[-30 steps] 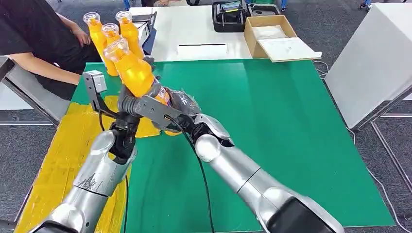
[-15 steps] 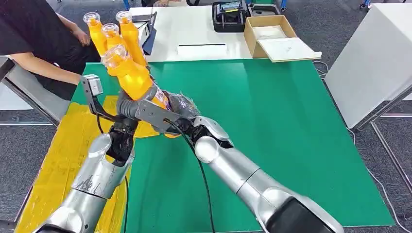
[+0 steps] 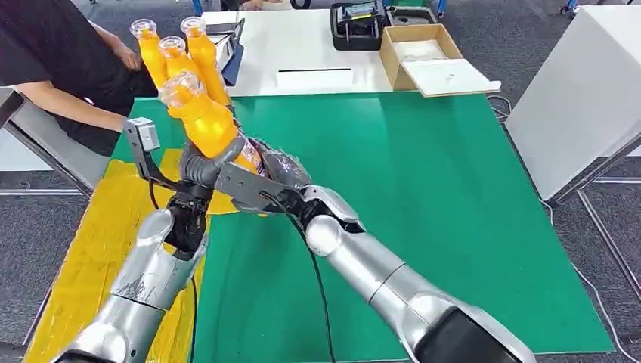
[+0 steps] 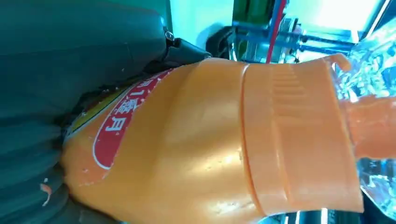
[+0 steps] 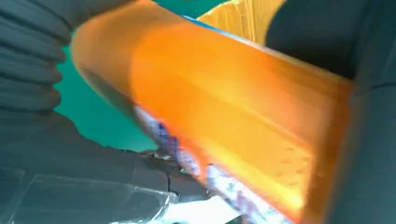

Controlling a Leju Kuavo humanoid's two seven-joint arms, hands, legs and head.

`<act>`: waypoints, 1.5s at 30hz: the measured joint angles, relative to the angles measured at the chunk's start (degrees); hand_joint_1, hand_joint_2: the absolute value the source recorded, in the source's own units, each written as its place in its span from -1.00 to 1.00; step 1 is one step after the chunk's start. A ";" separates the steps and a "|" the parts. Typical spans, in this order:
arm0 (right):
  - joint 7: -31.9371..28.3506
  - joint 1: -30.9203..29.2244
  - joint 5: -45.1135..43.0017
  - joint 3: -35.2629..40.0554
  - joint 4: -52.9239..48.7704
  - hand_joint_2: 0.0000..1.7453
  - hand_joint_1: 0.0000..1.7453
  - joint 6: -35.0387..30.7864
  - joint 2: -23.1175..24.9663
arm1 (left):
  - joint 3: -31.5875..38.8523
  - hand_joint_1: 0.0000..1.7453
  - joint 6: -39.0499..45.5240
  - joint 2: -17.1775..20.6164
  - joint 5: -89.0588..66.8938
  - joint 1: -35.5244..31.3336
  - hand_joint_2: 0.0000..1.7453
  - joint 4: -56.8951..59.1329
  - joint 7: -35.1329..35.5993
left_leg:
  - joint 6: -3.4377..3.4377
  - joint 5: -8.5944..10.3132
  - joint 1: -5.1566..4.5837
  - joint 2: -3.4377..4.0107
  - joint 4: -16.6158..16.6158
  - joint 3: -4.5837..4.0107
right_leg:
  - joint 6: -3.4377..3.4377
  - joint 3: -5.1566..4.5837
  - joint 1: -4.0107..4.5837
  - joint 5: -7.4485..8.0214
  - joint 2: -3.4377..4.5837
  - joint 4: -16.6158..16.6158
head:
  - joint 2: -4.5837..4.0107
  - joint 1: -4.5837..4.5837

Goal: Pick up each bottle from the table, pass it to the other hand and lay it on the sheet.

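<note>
At centre left of the head view, both robot hands meet around the orange bottle [image 3: 205, 119], held tilted above the worktop [image 3: 423, 189]. The left robot hand [image 3: 198, 165] grasps its lower body; the right robot hand [image 3: 276, 172] is pressed against the base, though whether it is still clenched is unclear. Over the last second the bottle has drifted slightly left, toward the yellow sheet [image 3: 91, 242]. The handover looks under way, the laying down not yet begun.

head view high, looking down, wrist views close, sharing orange bottle [image 3: 204, 121]
</note>
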 measured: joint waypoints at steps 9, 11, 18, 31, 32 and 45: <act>-0.57 2.02 -0.20 -4.45 -1.46 -1.00 -1.00 -2.45 -3.86 | 1.15 1.00 8.14 1.00 -9.67 1.28 1.00 -2.25 -4.06 | 0.00 0.00 -0.01 -0.05 0.01 0.01 | 0.00 0.01 -0.01 0.00 -0.05 -0.01 | 0.00 0.00; -1.18 3.55 0.04 -7.66 -3.76 -1.00 -1.00 -2.69 -7.15 | 2.60 1.00 10.30 1.99 -13.29 2.92 1.00 -3.76 -5.25 | 0.00 0.00 -0.01 -0.13 0.01 -0.01 | 0.01 0.02 -0.01 -0.01 -0.14 -0.02 | 0.00 0.02; -3.54 12.88 2.86 -22.80 -13.64 -1.00 -1.00 0.99 -19.83 | 7.80 1.00 23.86 6.03 -34.40 6.02 1.00 -6.12 -9.12 | 0.03 -0.02 -0.04 -0.19 0.08 -0.12 | 0.02 0.02 -0.04 0.00 -0.20 -0.02 | 0.00 0.00; -5.33 23.77 4.09 -35.01 -23.39 -1.00 -1.00 4.15 -25.09 | 2.47 1.00 43.17 13.92 -71.69 2.94 1.00 10.45 -8.22 | 0.02 -0.02 0.05 0.11 0.05 -0.01 | -0.08 -0.01 0.04 0.07 0.03 -0.02 | 0.00 0.00; -5.35 23.77 4.09 -35.12 -23.39 -1.00 -1.00 4.15 -25.13 | 2.12 1.00 43.23 14.12 -71.89 2.89 1.00 11.49 -8.22 | 0.02 -0.02 0.05 0.11 0.05 -0.01 | -0.08 -0.01 0.04 0.07 0.03 -0.01 | 0.00 0.00; -7.54 17.51 1.47 -34.23 -19.13 -1.00 -1.00 6.82 -25.11 | -3.45 1.00 44.20 14.88 -77.32 3.54 1.00 23.03 -5.44 | 0.03 -0.02 -0.02 0.06 0.05 -0.08 | -0.08 -0.01 -0.01 0.07 0.01 -0.02 | 0.00 0.00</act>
